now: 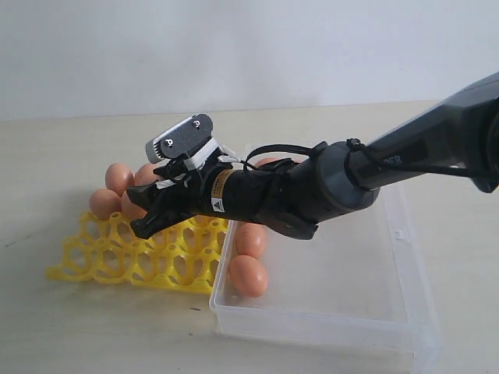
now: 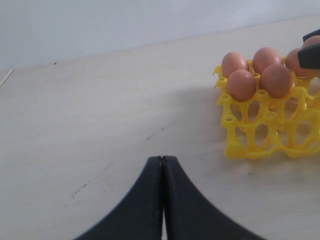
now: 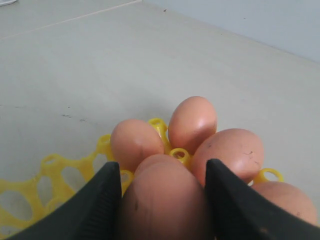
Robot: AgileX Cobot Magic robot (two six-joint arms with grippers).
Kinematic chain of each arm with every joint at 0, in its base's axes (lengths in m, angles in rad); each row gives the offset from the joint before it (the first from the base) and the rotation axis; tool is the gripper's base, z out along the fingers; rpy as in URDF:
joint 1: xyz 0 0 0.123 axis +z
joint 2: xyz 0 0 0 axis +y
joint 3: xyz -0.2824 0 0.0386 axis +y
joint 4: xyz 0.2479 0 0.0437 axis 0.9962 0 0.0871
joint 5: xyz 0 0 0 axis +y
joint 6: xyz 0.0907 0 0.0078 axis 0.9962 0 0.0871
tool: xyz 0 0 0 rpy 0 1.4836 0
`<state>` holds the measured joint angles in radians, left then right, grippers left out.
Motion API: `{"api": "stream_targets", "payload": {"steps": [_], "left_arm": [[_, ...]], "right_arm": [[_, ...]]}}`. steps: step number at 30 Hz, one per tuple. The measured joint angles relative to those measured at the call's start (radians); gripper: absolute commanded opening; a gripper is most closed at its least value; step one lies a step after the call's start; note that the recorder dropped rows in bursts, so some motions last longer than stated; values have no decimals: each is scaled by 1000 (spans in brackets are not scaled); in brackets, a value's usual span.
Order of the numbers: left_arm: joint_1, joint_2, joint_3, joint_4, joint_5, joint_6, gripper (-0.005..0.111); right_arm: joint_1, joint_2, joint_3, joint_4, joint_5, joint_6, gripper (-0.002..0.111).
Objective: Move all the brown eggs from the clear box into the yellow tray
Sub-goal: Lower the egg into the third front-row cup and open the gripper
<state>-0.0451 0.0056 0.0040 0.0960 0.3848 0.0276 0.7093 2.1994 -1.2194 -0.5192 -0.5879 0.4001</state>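
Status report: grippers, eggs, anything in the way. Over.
Right gripper shut on a brown egg over the yellow tray. Left gripper shut, empty. At least three eggs visible in clear box. Nothing blocking.

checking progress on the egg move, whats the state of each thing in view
right gripper: jaws closed on a brown egg over the yellow tray
left gripper: jaws shut, empty
yellow tray: partly filled, seated eggs in one corner, most cups empty
clear box: open top, at least three loose eggs inside
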Motion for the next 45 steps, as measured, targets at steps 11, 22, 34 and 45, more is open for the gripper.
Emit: {"api": "stream_targets", "payload": {"steps": [11,22,34,45], "left_arm": [[0,0,0,0,0,0,0],[0,0,0,0,0,0,0],[0,0,0,0,0,0,0],[0,0,0,0,0,0,0]], "right_arm": [[0,0,-62,5,117,-8,44],[2,5,-63,8,176,-9,44],[11,20,-64,9,179,-9,44],[11,35,-70,60,179,-15,60]]}}
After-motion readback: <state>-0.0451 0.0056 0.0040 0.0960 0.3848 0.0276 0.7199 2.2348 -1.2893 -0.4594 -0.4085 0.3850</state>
